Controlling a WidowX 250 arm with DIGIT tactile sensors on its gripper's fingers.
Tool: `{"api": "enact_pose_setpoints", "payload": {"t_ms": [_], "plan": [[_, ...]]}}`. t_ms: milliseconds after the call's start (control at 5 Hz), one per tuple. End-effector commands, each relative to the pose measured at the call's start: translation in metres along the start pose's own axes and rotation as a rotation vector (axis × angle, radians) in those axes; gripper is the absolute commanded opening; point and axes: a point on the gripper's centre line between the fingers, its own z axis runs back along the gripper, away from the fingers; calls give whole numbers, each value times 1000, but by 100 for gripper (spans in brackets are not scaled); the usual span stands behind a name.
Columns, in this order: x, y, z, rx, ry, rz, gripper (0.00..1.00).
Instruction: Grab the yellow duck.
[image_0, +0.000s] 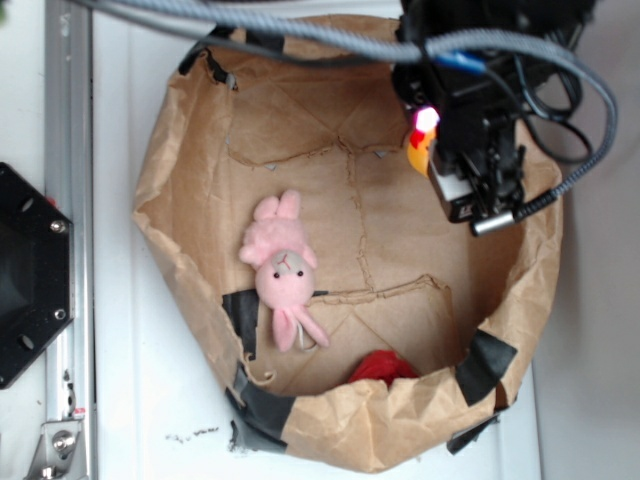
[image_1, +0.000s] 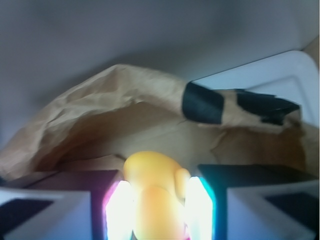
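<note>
While the end effector (image_1: 159, 205) sits low at the far right side of the paper bag (image_0: 180, 250), the wrist view shows the yellow duck (image_1: 152, 195) wedged between its two glowing pads (image_1: 119, 210) — pinched, as far as I can judge, with the pads touching it on both sides. From the exterior view only a sliver of the duck (image_0: 417, 152) peeks out beside the black arm, close to the bag's right wall.

To finish this well, I'd say the squeeze wants to be firm but not hard — a glossy rubber duck could squirt out of a tight pinch — and any lift should go straight up, clear of the crumpled paper rim, so the wall doesn't snag it.

The bag, rolled down and patched with black tape (image_0: 487, 362), lies on the white desk (image_0: 120, 120). Inside, a pink plush bunny (image_0: 280, 268) lies on its back left of centre, well apart from the duck, and a red object (image_0: 383, 367) rests against the near wall, partly hidden by the rim
</note>
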Motion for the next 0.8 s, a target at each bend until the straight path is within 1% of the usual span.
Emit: {"api": "enact_pose_setpoints", "payload": {"t_ms": [0, 200, 600], "plan": [[-77, -30, 2, 59, 24, -145, 0], [-83, -34, 14, 23, 12, -154, 0], [-83, -30, 13, 15, 8, -122, 0]]}}
